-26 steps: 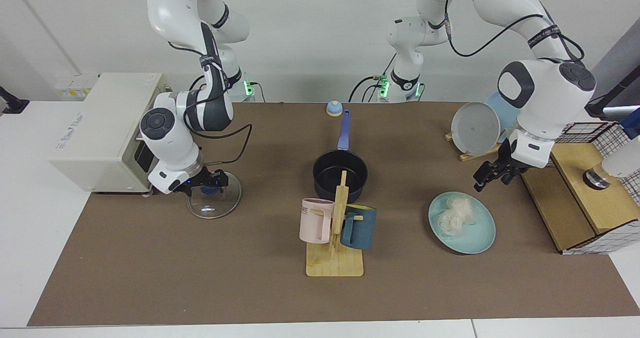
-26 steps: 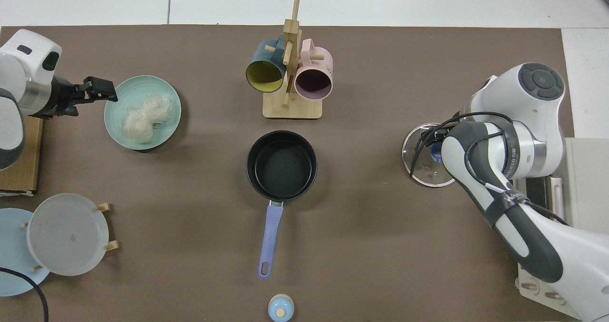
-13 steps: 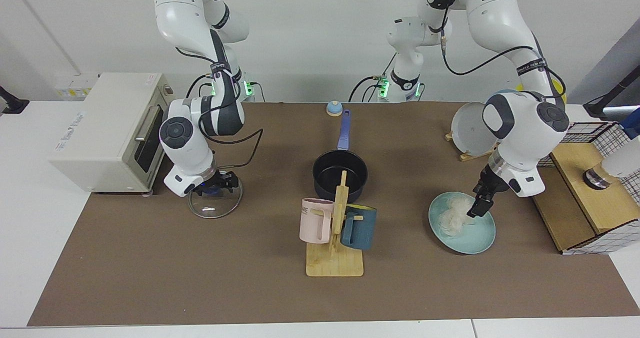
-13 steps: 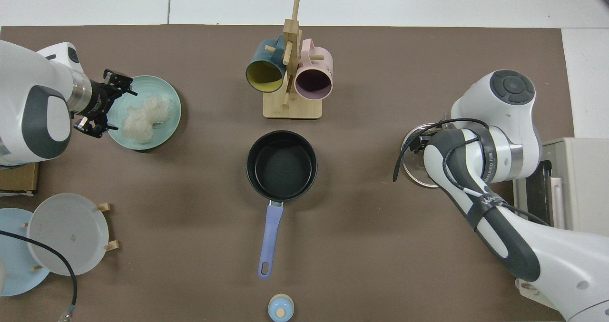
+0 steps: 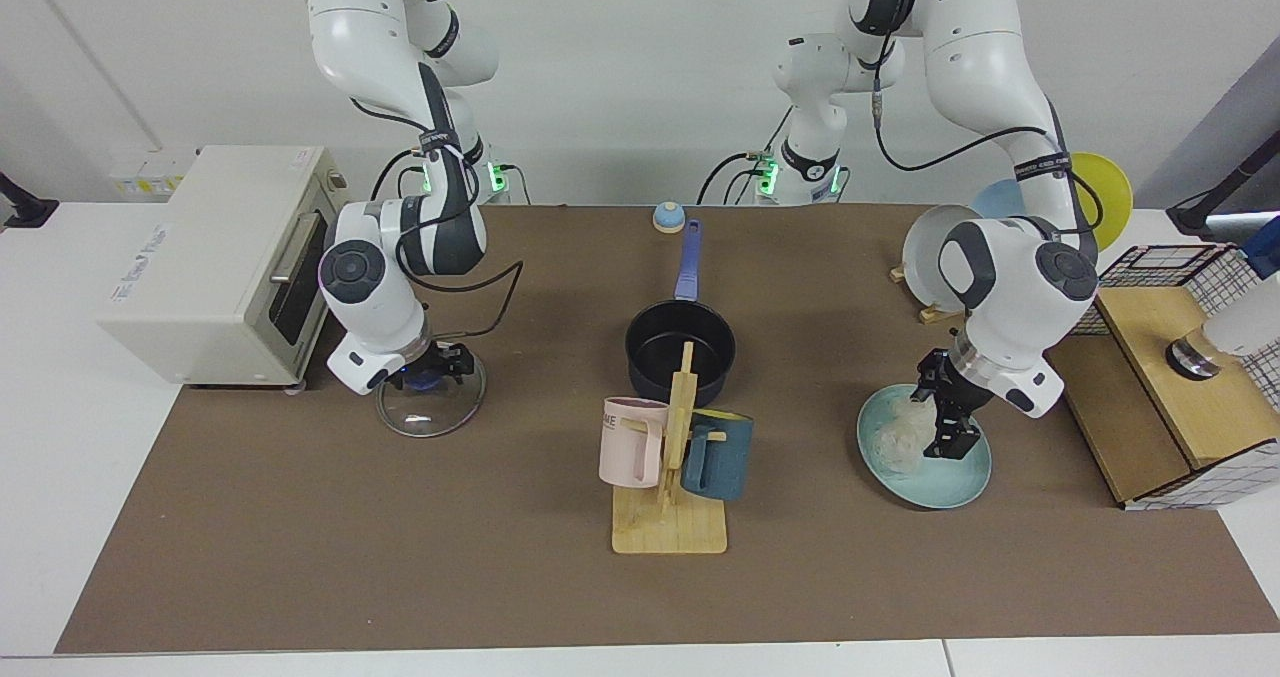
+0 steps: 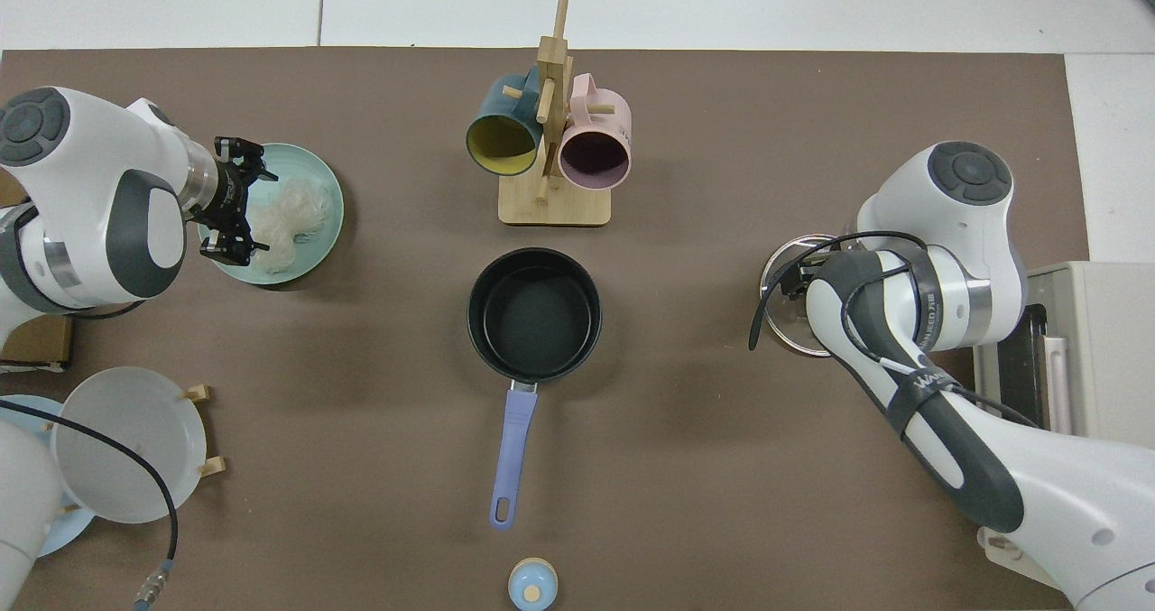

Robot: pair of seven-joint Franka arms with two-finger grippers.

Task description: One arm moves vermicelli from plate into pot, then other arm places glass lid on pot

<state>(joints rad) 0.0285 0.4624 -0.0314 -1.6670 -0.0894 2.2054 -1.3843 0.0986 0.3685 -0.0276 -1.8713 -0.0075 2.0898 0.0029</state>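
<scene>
The vermicelli lies as a white tangle on the teal plate. My left gripper is down over the plate, open, with one finger on either side of the noodles' outer end. The dark pot stands empty mid-table, its blue handle pointing toward the arm bases. The glass lid lies flat by the toaster oven. My right gripper is at the lid's blue knob; in the top view the arm hides it.
A wooden mug rack with a pink and a blue mug stands just in front of the pot. A toaster oven, a rack of upright plates, a wooden box and a small blue-topped object ring the work area.
My left gripper swung from beside the plate down onto it and turned, its fingers now straddling the noodles. My right arm shifted slightly at the lid, then held still.
</scene>
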